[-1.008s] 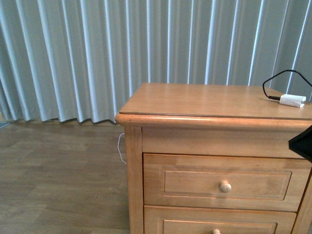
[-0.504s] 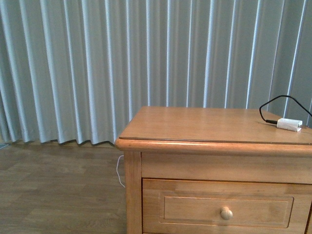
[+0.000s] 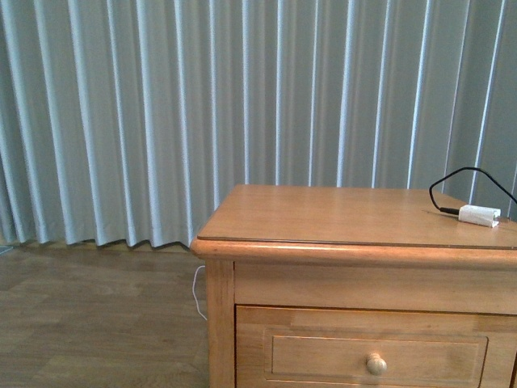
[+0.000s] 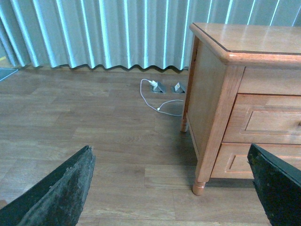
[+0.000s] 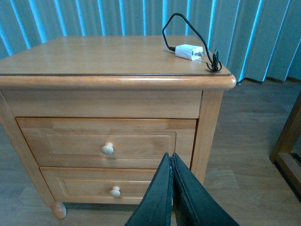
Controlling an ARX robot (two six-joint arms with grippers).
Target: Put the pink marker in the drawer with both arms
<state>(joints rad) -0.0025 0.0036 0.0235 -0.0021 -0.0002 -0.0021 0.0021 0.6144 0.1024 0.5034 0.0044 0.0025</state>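
step: approach, honey-coloured wooden drawer (image 5: 108, 143) shut, pink marker unseen | left pincer (image 4: 174, 188) spread wide, right pincer (image 5: 171, 188) closed, empty | next: locate marker, grab round knob (image 5: 108, 149)

Nightstand top (image 3: 339, 212) mostly bare; only a white adapter (image 3: 479, 215) with black cable (image 5: 181, 26) near its right rear corner. Drawer (image 5: 107, 144) shut, front unobstructed. Floor left of the stand open; white cord (image 4: 155, 101) by the curtain (image 3: 202, 113).
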